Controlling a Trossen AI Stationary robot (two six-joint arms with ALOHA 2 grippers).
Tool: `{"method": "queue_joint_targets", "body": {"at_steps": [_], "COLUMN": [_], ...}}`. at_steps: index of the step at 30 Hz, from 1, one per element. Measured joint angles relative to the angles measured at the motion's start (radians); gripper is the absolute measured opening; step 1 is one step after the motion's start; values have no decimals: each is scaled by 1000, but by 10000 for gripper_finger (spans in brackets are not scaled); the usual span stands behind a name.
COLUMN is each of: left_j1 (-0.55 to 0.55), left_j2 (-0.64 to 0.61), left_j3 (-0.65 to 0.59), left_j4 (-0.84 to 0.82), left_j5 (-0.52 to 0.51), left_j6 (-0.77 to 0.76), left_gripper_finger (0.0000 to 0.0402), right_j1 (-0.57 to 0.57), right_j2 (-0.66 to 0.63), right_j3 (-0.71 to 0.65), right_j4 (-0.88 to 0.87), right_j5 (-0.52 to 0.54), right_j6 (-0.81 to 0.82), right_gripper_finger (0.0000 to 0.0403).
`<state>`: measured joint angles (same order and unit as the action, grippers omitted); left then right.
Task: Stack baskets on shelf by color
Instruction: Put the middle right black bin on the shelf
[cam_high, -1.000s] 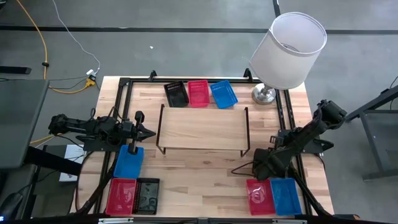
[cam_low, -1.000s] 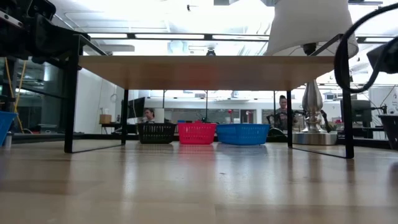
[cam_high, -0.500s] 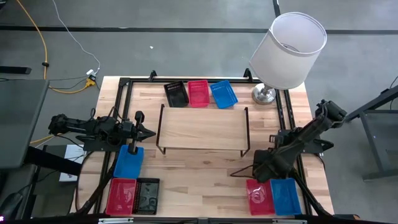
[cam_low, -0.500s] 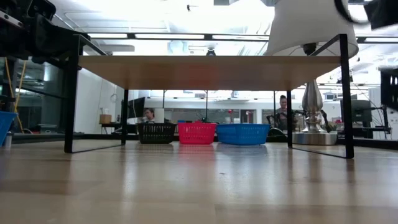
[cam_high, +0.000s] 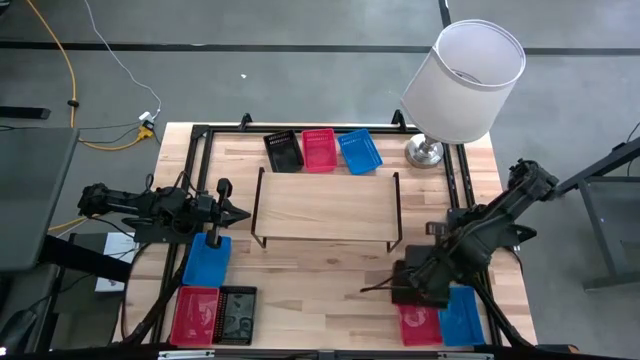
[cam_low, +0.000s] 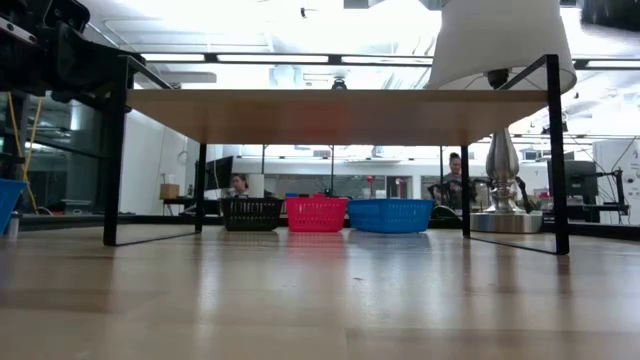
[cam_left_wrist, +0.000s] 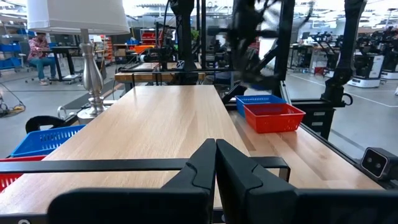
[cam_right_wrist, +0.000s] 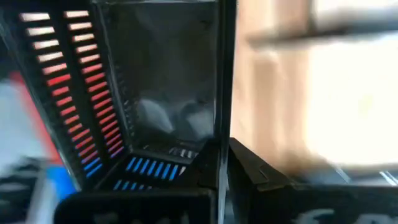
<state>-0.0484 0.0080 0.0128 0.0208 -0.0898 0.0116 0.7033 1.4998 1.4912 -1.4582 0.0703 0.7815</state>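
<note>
Black plastic fills your right wrist view: the right gripper (cam_high: 412, 288) pinches the rim of a black basket (cam_right_wrist: 155, 93) above the red basket (cam_high: 420, 322) and blue basket (cam_high: 462, 314) at the table's (cam_high: 330, 280) near right corner. Your left gripper (cam_high: 235, 212), fingers pressed together, hovers over another blue basket (cam_high: 207, 260) beside the bare wooden shelf (cam_high: 325, 207). Behind it, three baskets (cam_high: 322, 150) line the far edge near the lamp (cam_high: 462, 80); people sit in the room beyond.

You see black (cam_high: 283, 151), red (cam_high: 320, 149) and blue baskets (cam_high: 360, 151) with perforated walls, a light wood shelf (cam_high: 325, 207), and a white lampshade (cam_high: 465, 80).
</note>
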Motion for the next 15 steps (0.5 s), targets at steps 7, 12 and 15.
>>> {"method": "queue_joint_targets", "body": {"at_steps": [7, 12, 15], "left_j1": [0, 0, 0], "left_j2": [0, 0, 0], "left_j3": [0, 0, 0], "left_j4": [0, 0, 0], "left_j5": [0, 0, 0], "left_j6": [0, 0, 0], "left_gripper_finger": [3, 3, 3], "right_j1": [-27, -123, -185], "right_j2": [0, 0, 0], "right_j3": [65, 66, 66], "right_j4": [427, 540, 433], "right_j5": [275, 586, 615], "right_j6": [-106, 131, 266], "right_gripper_finger": [0, 0, 0]}}
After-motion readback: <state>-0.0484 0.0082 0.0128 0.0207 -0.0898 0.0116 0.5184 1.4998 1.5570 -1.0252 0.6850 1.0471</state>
